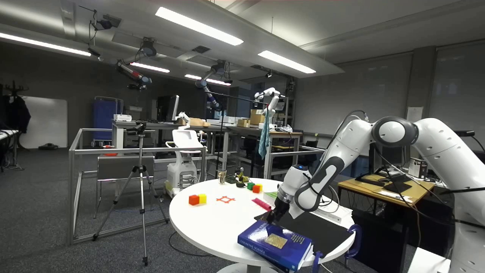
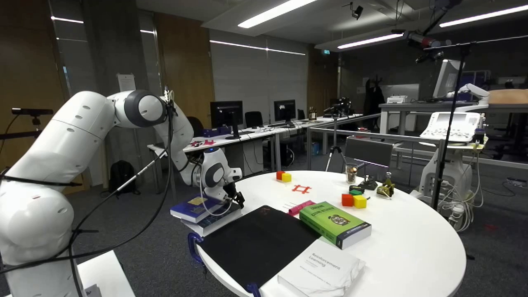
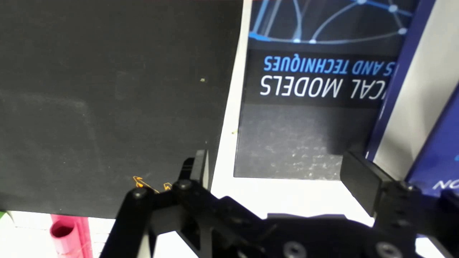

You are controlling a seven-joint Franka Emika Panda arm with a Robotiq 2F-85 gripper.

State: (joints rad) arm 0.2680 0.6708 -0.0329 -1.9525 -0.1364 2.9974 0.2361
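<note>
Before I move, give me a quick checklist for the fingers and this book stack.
1. Fingers open: ok, spread apart.
2. Nothing gripped: ok.
3. Blue book on top of dark book: ok, though offset.
4. Blue book fully over the table: not ok, a corner appears to jut past the edge.
5. Fingers not touching the blue book: cannot tell from any view.
6. Clamps tight at the black mat: cannot tell.

The flat mat (image 3: 107, 107) leaves a wide lane between the dark book (image 3: 304, 136) and white book (image 2: 319, 270); beside the dark book runs a narrow strip of table (image 3: 225, 168), near one finger of the gripper (image 3: 281, 175); the blue book (image 3: 437, 154), stacked on the dark one, blocks the other finger's side (contact unclear); the pink holder (image 2: 301, 207) and green book (image 2: 336, 220) bound one mat edge, clamps (image 2: 192, 247) the opposite.
</note>
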